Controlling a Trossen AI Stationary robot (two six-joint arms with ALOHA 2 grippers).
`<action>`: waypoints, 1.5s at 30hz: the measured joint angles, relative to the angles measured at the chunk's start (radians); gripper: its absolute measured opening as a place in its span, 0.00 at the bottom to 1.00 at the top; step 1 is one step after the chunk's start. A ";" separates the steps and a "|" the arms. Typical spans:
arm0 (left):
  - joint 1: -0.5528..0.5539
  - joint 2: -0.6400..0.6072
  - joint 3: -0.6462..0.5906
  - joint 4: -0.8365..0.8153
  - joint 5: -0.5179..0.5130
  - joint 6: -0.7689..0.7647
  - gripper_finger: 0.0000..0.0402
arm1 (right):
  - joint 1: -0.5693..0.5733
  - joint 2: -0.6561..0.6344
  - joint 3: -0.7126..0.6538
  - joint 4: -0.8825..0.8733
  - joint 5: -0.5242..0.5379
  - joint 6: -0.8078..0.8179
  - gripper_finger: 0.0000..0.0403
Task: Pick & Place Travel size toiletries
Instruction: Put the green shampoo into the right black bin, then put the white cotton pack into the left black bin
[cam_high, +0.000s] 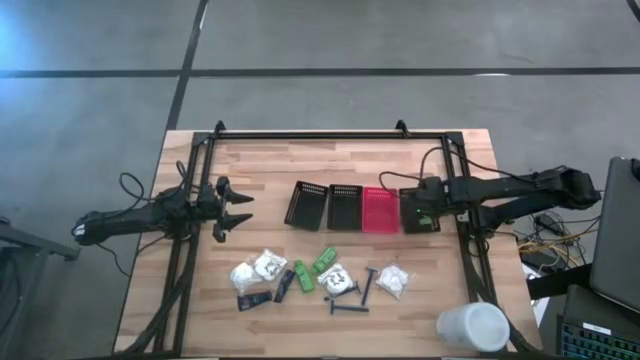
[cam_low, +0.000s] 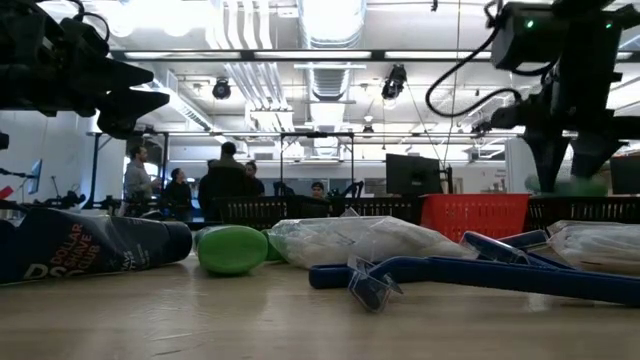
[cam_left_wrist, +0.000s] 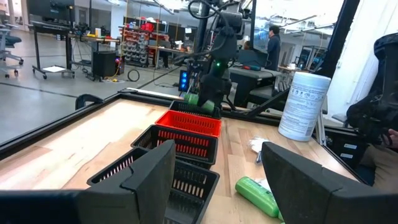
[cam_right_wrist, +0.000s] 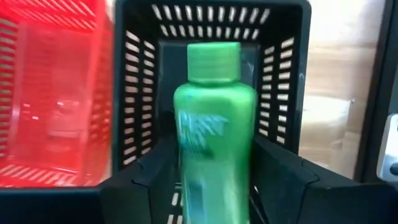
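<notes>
Hovering over black mesh bin (cam_right_wrist: 211, 37), right hand (cam_right_wrist: 214, 186) loosely around green bottle (cam_right_wrist: 208, 124) (grip uncertain), red bin (cam_right_wrist: 56, 93) alongside

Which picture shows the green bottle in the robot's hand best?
The right wrist view: the green bottle fills it, above the black bin. The high, low and left wrist views show only a green speck at the right hand.

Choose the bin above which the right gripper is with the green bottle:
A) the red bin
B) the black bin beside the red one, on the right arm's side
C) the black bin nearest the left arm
B: the right gripper has the green bottle between its fingers over the black bin, with the red bin beside it.
</notes>
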 joint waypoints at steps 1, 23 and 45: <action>0.000 0.000 0.000 0.000 0.000 0.000 0.61 | -0.003 0.016 0.000 0.000 -0.006 -0.003 0.48; -0.001 0.000 0.000 0.000 0.000 0.000 0.61 | 0.097 0.089 0.217 0.004 -0.083 -0.195 0.73; 0.000 0.001 0.000 0.002 0.000 0.000 0.61 | 0.505 0.463 0.329 0.363 -0.219 0.101 0.68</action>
